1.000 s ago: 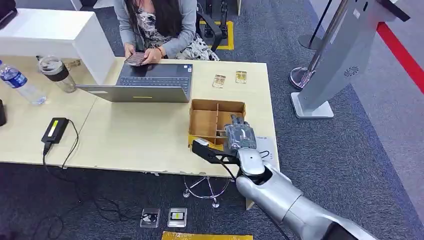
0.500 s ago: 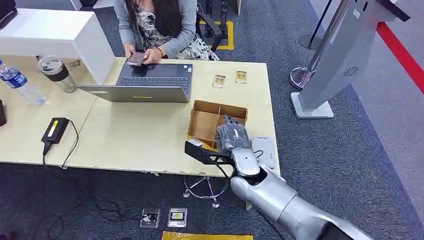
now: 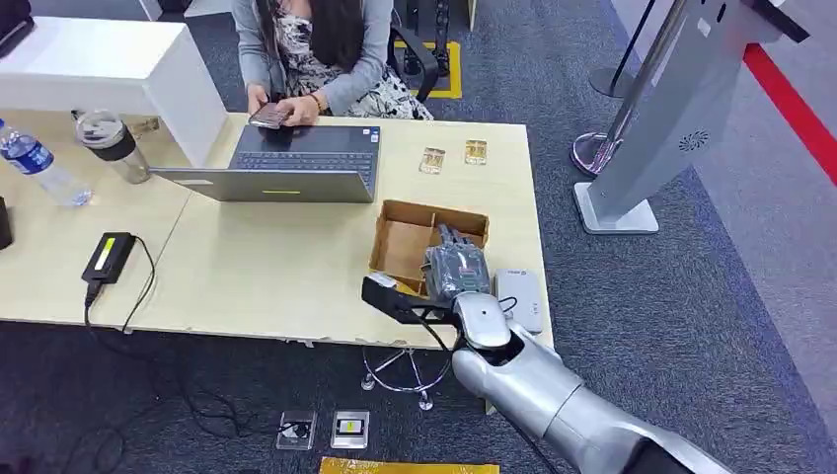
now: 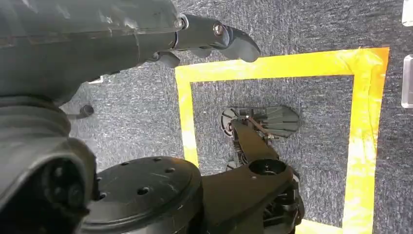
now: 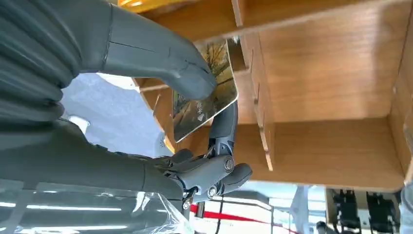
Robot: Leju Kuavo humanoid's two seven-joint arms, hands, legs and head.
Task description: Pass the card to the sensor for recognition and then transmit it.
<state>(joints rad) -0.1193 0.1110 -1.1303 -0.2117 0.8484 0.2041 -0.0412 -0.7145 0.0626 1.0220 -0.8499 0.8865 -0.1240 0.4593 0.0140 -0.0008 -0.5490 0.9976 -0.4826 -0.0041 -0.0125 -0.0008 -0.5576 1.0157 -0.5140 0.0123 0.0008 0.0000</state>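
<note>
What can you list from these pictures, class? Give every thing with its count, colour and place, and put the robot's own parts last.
Wooden divided box: one, brown, near the table's right end.
Picture card: one, glossy, printed, pinched over the box.
Flat pale grey sensor pad: one, right of the box.
Small amber card cases: two, beyond the box.
Open grey laptop: one, in front of the seated person.
Black power adapter: one, cabled, table's left.
Clear water bottle: one, far left.
Dark-lidded jar: one, beside the bottle.
Light wooden table: one.
Grey kiosk stand: one, on the carpet, right.
Right hand: holds the card.
Left hand: hangs over the floor.
</note>
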